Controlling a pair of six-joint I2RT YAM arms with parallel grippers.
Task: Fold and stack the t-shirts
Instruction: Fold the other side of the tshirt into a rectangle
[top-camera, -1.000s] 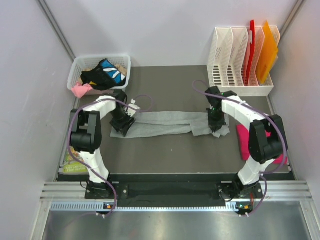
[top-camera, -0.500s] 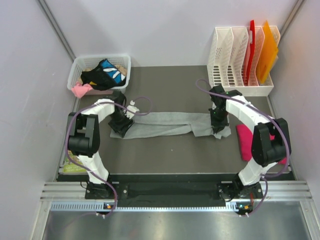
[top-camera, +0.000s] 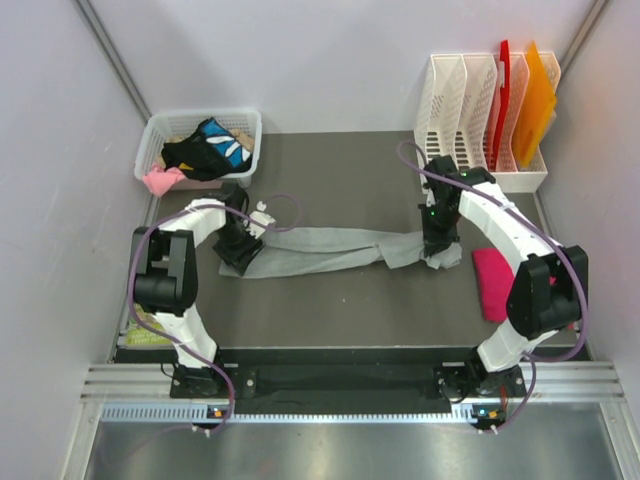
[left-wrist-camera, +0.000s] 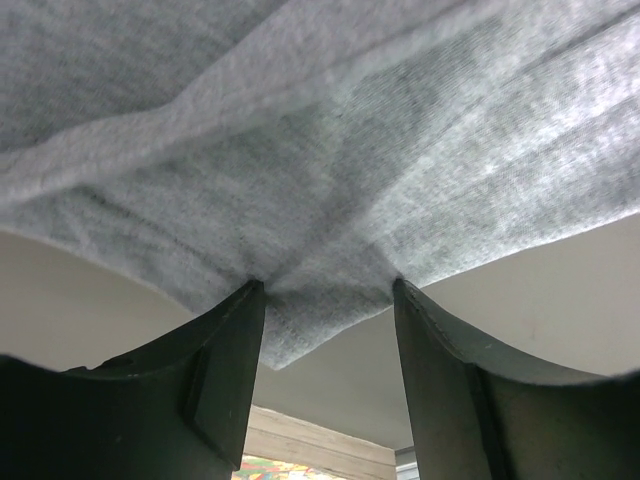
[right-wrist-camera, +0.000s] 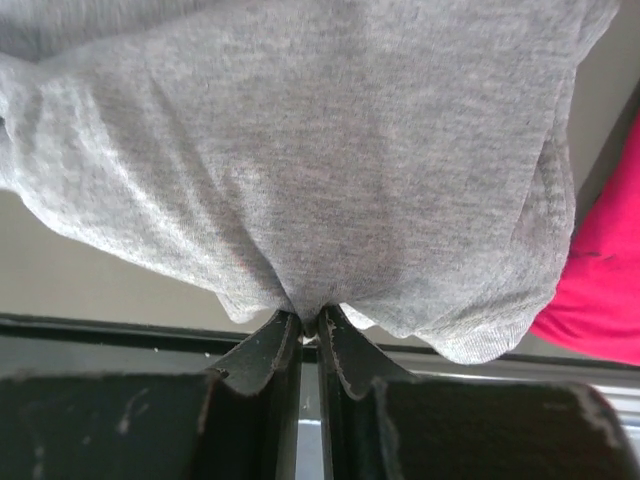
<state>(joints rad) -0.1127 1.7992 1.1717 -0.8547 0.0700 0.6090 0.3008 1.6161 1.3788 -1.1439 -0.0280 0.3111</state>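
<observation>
The grey t-shirt (top-camera: 320, 248) lies as a long folded strip across the middle of the dark table, pulled narrow near its right end. My left gripper (top-camera: 243, 252) stands open at the strip's left end; in the left wrist view its gripper (left-wrist-camera: 327, 290) has both fingers wide apart, with a corner of the grey t-shirt (left-wrist-camera: 330, 150) lying between the tips. My right gripper (top-camera: 436, 250) is shut on the right end; a fold of the grey t-shirt (right-wrist-camera: 320, 150) is pinched at the tips of that gripper (right-wrist-camera: 309, 318). The pink t-shirt (top-camera: 492, 282) lies folded at the right.
A white basket (top-camera: 152, 128) of mixed clothes stands at the back left. A white file rack (top-camera: 470, 110) holds red and orange folders (top-camera: 535, 100) at the back right. A colourful flat item (top-camera: 150, 330) lies at the table's left front edge.
My right gripper has moved up with the shirt's end, drawing the strip tighter. My left gripper has shifted slightly left, still open.
</observation>
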